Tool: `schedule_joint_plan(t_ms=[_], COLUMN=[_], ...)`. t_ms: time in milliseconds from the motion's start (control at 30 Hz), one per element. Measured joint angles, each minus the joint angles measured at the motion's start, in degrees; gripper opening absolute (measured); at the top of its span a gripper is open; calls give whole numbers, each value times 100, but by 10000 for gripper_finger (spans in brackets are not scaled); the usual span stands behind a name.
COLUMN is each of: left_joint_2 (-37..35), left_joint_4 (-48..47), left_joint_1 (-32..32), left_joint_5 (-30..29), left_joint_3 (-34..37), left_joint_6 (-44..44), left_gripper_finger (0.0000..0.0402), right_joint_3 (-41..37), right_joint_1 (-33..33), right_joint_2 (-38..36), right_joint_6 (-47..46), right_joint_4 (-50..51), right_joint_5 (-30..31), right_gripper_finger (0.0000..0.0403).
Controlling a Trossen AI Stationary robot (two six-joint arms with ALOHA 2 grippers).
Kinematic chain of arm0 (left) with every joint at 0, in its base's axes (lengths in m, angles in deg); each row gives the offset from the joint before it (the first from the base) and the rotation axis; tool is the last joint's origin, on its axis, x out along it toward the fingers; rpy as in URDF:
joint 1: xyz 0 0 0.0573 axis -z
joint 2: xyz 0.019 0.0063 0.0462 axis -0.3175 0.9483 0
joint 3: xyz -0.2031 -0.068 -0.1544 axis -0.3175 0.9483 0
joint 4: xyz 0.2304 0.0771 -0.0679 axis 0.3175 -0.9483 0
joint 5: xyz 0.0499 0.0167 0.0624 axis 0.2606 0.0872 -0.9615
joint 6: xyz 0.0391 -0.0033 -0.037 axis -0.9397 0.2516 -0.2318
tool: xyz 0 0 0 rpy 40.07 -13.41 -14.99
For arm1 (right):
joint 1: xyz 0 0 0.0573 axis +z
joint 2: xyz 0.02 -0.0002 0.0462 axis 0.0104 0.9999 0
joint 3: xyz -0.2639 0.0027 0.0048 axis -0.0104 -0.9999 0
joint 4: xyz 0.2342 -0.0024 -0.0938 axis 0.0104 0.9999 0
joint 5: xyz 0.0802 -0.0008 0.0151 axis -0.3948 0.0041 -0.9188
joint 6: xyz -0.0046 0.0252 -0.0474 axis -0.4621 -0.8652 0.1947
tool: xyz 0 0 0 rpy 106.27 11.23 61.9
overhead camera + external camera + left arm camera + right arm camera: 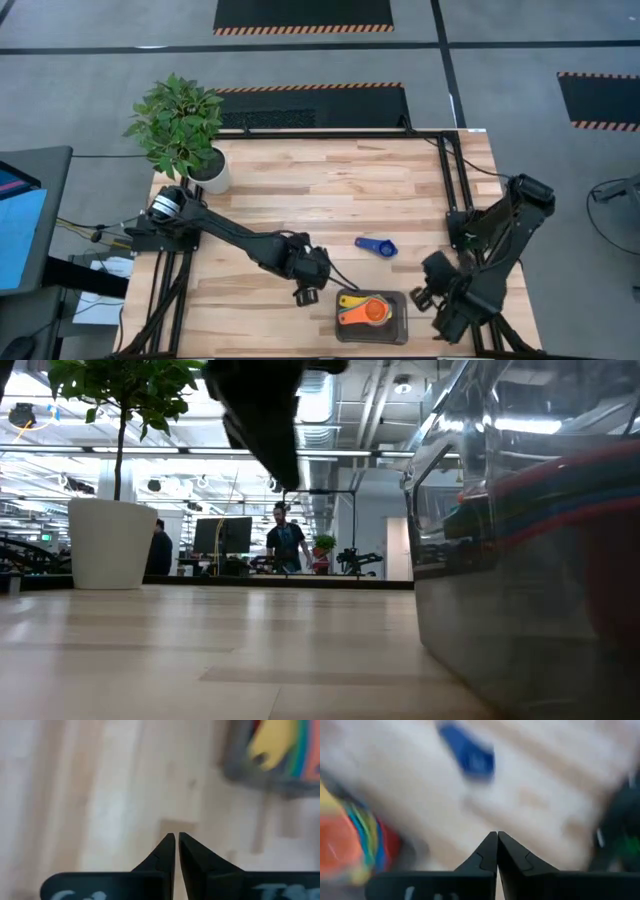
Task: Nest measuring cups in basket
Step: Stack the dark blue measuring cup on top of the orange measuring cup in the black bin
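The dark plastic basket point(398, 330) stands near the table's front edge with several measuring cups nested in it, an orange one point(374, 312) on top and a yellow handle point(350, 299) sticking out to the left. One blue measuring cup point(378, 246) lies alone on the wood, farther back. My left gripper point(305, 296) hangs shut just left of the basket, above the table. My right gripper point(418, 296) hangs shut just right of the basket. Both hold nothing. In the right wrist view the blue cup point(470, 755) lies ahead of the fingers.
A potted plant point(185, 130) stands at the table's far left corner. Black frame rails point(450, 180) run along the right side. Bare wood lies between the plant and the blue cup. In the low view the basket point(520, 580) fills the right side.
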Motion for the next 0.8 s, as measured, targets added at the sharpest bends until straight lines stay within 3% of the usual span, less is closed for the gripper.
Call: schedule_joint_plan(t_ms=[100, 200, 367, 700, 800], left_joint_2=[-75, -132, -151, -149, -177], left_joint_4=[-493, -1037, -1995, -2908, -3526], left_joint_1=[5, -9, -11, 49, 136], left_joint_5=[-409, -583, -875, -1069, -1244], left_joint_3=[2, 2, 4, 16, 57], left_joint_6=[-66, 109, 593, 863, 1095], left_gripper_finger=[11, 11, 11, 11, 11], right_joint_3=[-169, -450, -953, -1295, -1300], right_joint_1=[-127, -524, -1333, -3758, -4168], right_joint_2=[-82, -101, -117, -244, -359], right_joint_6=[-276, -333, -33, 3638, 4306], right_joint_4=[443, 636, -58, -1089, -1269], right_joint_5=[925, 955, 742, -618, -924], right_gripper_finger=[35, 32, 23, 30, 32])
